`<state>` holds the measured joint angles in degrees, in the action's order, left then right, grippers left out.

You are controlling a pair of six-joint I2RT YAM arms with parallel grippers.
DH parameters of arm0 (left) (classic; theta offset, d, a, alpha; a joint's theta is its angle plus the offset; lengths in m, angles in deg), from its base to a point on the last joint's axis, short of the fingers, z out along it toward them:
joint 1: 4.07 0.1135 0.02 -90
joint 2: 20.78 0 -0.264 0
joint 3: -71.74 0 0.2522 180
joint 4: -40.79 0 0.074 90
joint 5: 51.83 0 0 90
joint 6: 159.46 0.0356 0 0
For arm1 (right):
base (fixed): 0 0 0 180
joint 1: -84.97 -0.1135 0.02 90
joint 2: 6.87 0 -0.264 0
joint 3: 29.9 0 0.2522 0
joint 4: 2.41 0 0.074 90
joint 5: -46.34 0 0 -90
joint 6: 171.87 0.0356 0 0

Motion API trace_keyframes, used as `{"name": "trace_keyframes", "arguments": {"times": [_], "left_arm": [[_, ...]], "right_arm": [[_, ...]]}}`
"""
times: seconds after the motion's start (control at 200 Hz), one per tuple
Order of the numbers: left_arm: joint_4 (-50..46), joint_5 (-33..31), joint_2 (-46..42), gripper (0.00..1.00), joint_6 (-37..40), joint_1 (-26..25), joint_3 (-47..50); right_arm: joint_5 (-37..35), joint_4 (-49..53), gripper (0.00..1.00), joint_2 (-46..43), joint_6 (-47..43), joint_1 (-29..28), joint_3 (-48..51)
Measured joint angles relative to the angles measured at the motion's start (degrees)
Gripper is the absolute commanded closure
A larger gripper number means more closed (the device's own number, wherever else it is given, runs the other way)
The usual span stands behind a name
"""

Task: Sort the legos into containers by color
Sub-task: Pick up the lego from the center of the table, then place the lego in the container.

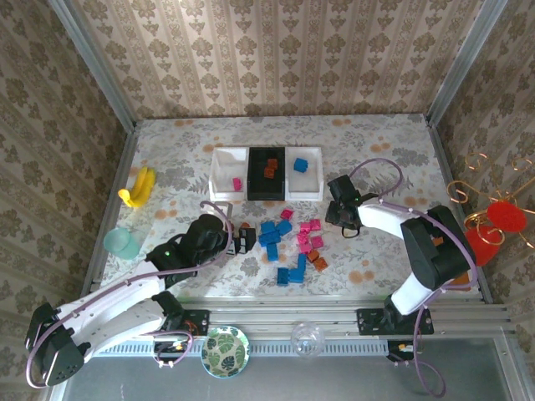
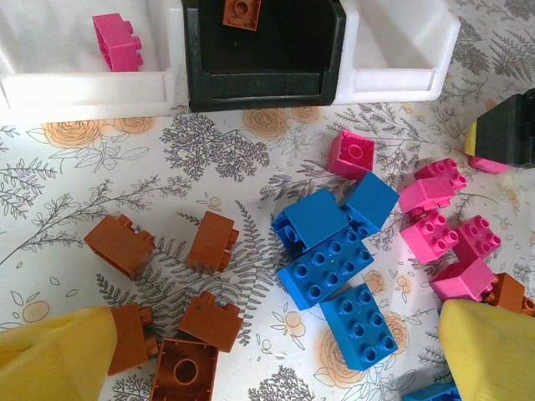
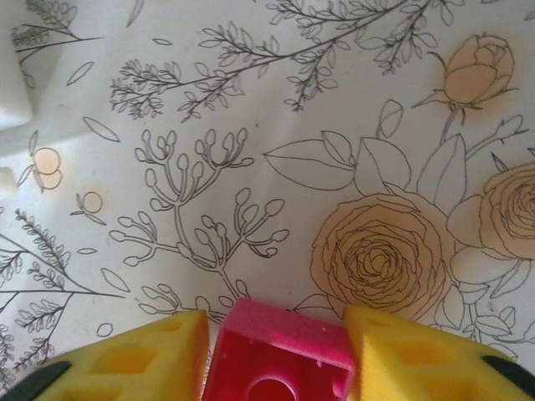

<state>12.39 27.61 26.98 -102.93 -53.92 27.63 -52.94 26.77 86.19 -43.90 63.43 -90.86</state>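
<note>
Three containers stand side by side at the back: a white tray (image 1: 224, 190) with one pink lego (image 1: 236, 183), a black tray (image 1: 267, 192) with orange legos (image 1: 270, 167), and a white tray (image 1: 306, 190) with a blue lego (image 1: 300, 164). Loose blue (image 2: 326, 267), orange (image 2: 209, 242) and pink legos (image 2: 435, 234) lie in front of them. My left gripper (image 2: 276, 351) hangs open above the orange and blue legos, at the pile's left side (image 1: 242, 240). My right gripper (image 3: 276, 342) is closing on a pink lego (image 3: 280, 355), right of the pile (image 1: 343, 219).
A yellow banana (image 1: 138, 188) and a teal cup (image 1: 124, 242) sit at the table's left side. A leaf-patterned plate (image 1: 225, 352) and a clear round object (image 1: 307, 338) rest on the rail at the near edge. Patterned walls enclose the table.
</note>
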Motion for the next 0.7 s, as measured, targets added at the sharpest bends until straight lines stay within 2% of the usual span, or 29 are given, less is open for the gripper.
{"name": "trace_keyframes", "arguments": {"times": [0.145,0.3,0.39,0.545,0.7], "left_arm": [[-0.46,-0.48,-0.39,0.00,0.00,0.00,0.00],[-3.23,-2.49,-2.40,0.00,0.00,0.00,0.00],[-5.11,-4.28,-4.31,0.00,-0.04,0.00,0.00],[-8.81,-7.48,-7.56,0.00,-1.51,0.00,0.00],[-11.72,-8.33,-9.14,0.00,-3.04,0.00,0.00]], "right_arm": [[0.61,-0.13,0.69,-2.16,-0.98,-0.02,0.35],[3.82,-0.96,0.69,-11.63,-3.19,-1.42,0.63],[6.99,-0.98,0.69,-13.55,-4.85,-4.17,-3.50],[11.76,-2.51,0.69,-4.11,-8.09,-11.34,-18.95],[15.54,-3.67,0.69,9.99,-8.39,-14.86,-33.14]]}}
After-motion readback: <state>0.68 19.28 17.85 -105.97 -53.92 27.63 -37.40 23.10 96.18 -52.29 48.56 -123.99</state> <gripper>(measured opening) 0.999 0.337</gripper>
